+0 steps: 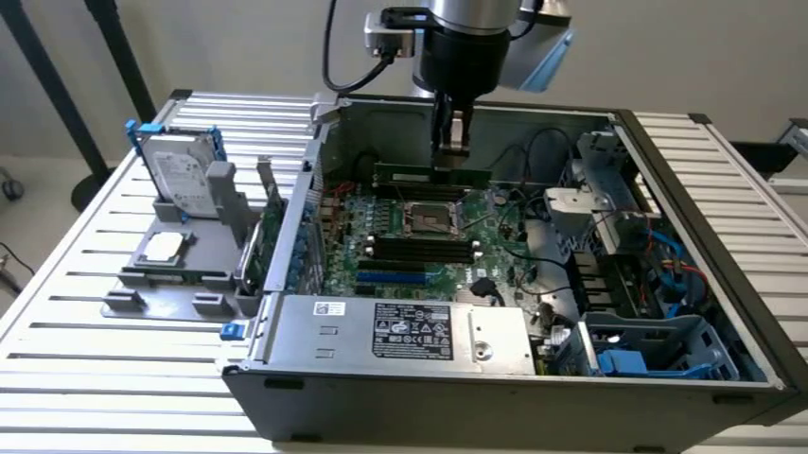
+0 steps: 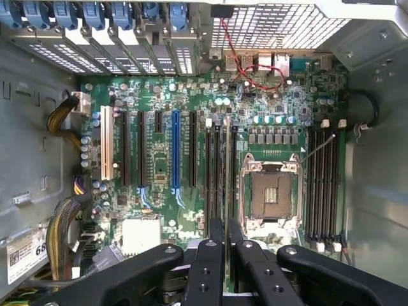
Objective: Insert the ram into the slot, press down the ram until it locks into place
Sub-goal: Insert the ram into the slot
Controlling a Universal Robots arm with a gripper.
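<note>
The gripper is clamped on the ram, held at twelve o'clock of the processor socket in the exterior view; if tilted, the slot could be missed.

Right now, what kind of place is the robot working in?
Probably a robotics lab or workshop bench. An open computer case sits on a slatted metal table, the gripper holds the ram above the motherboard, and a hard drive stands in a gray holder beside it.
</note>
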